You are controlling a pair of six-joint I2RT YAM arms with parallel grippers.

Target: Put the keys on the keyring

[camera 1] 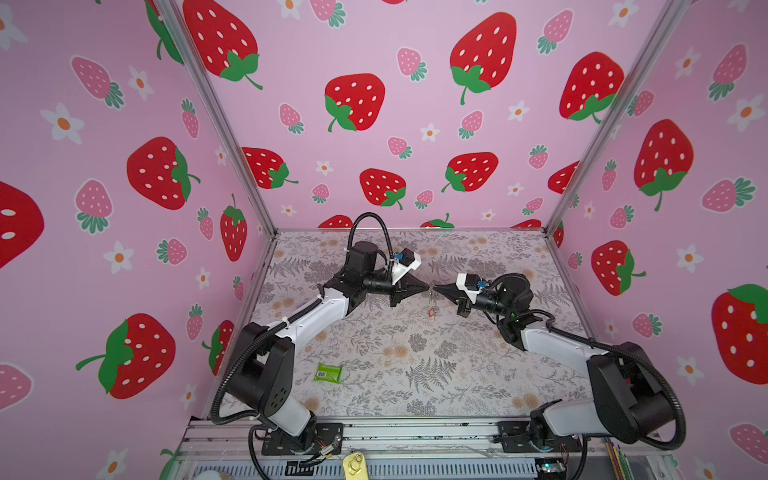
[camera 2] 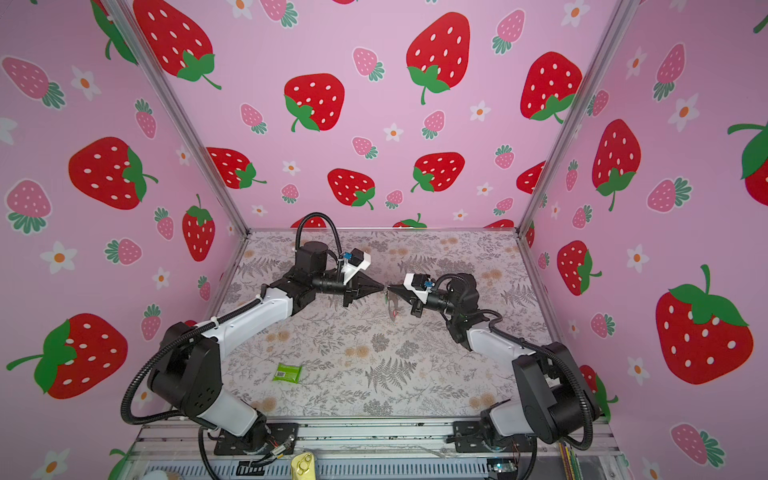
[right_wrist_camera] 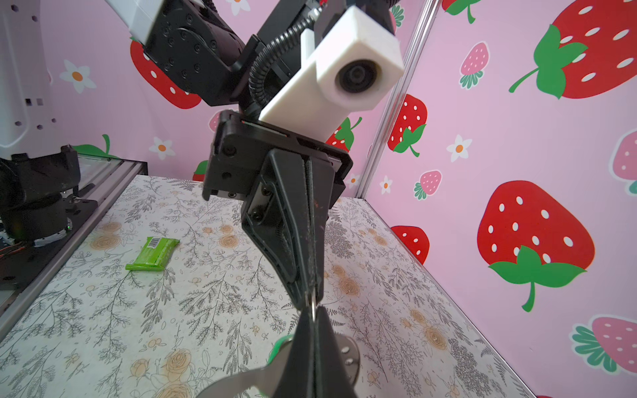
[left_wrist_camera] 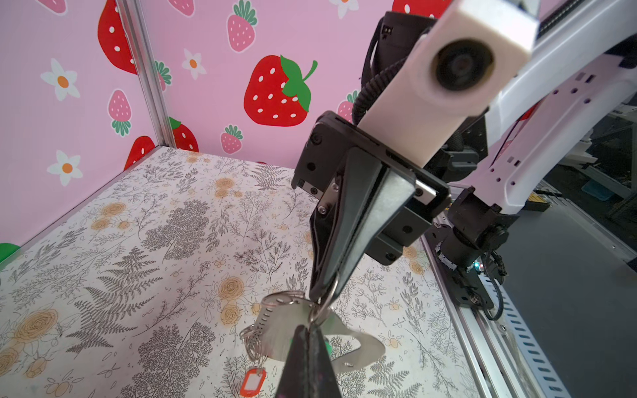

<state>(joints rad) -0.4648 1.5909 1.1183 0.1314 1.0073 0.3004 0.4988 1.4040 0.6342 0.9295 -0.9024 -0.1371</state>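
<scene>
My left gripper [camera 1: 426, 286] and right gripper [camera 1: 439, 291] meet tip to tip in the air over the middle of the table. Both are shut on the same small metal ring [left_wrist_camera: 325, 305], seen edge-on in the right wrist view [right_wrist_camera: 313, 303]. From that ring hangs the keyring, a flat silver metal plate [left_wrist_camera: 282, 330] with a chain of silver rings [left_wrist_camera: 254, 339]. A red-orange key [left_wrist_camera: 253, 380] tag dangles at the chain's lower end, also visible in a top view [camera 1: 432, 311]. Only a sliver of the green key [right_wrist_camera: 277, 344] shows behind my right fingers.
A green packet with a barcode label [camera 1: 328, 372] lies flat on the floral table near the left arm's base, also in the right wrist view [right_wrist_camera: 153, 253]. Pink strawberry walls close three sides. A metal rail [camera 1: 415, 432] runs along the front edge.
</scene>
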